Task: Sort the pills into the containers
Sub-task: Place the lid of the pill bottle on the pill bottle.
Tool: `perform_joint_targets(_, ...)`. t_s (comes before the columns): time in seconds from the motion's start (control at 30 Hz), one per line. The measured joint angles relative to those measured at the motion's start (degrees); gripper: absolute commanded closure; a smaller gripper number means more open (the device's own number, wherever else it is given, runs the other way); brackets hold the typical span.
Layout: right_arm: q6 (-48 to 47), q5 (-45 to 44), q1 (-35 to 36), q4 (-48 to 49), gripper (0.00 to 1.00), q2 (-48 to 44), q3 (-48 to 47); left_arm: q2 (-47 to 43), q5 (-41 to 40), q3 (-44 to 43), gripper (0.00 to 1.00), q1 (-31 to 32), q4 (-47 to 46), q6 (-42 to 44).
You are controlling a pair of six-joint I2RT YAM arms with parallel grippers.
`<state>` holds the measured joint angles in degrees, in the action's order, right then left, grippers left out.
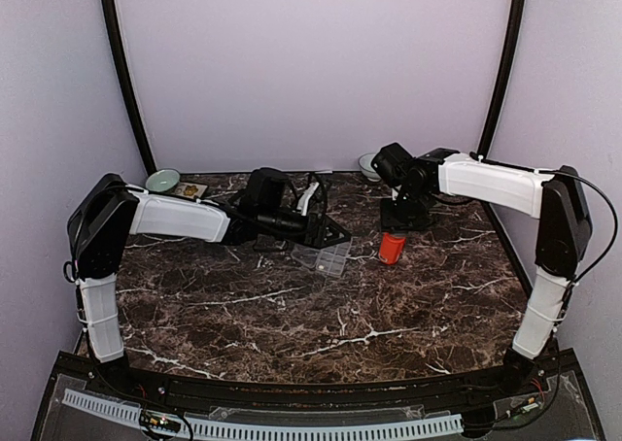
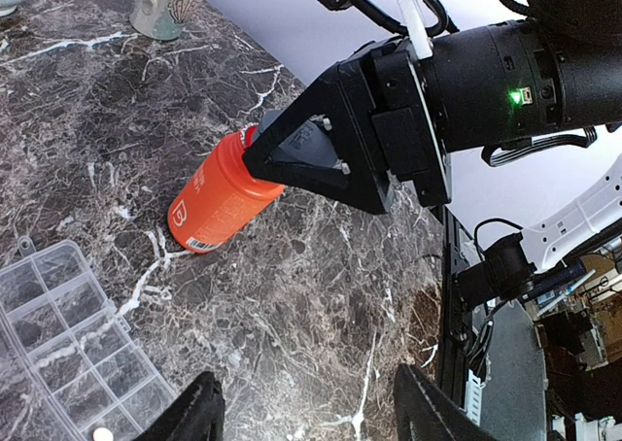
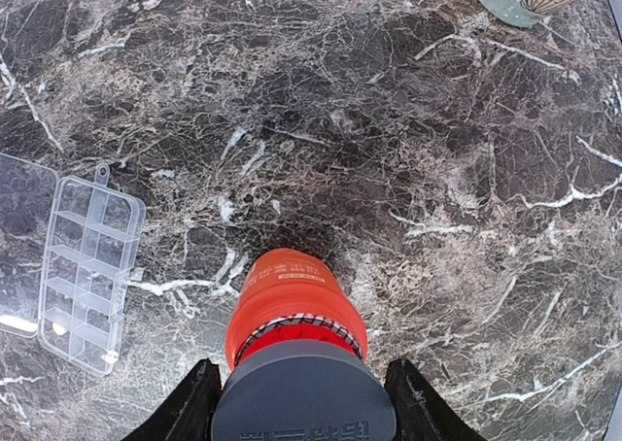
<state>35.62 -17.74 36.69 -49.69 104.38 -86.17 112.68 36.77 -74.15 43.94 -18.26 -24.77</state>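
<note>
The clear organiser box [image 1: 326,256] lies open on the marble table, its lid folded flat; it also shows in the left wrist view [image 2: 58,334] and the right wrist view [image 3: 87,276]. A small white piece [image 2: 97,433] lies in one compartment. The orange bottle [image 1: 392,248] stands upright right of the box. My right gripper [image 1: 400,220] comes down on it from above; its fingers [image 3: 185,407] flank the grey cap [image 3: 303,392] and close on it, as the left wrist view [image 2: 301,148] also shows. My left gripper [image 2: 306,402] is open and empty over bare marble beside the box.
A pale green bowl [image 1: 162,180] and a small yellowish item [image 1: 191,190] sit at the back left. Another bowl [image 1: 369,166] sits at the back centre. A patterned ceramic cup [image 2: 165,4] stands beyond the bottle. The table's right edge and rail [image 2: 452,295] are near.
</note>
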Motion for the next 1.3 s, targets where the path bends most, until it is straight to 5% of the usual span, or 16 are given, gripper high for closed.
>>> perform_joint_targets(1.3,-0.24,-2.58,-0.02,5.18,0.47,0.00,2.91,0.00,-0.70,0.00,0.38,0.00,1.70,0.63)
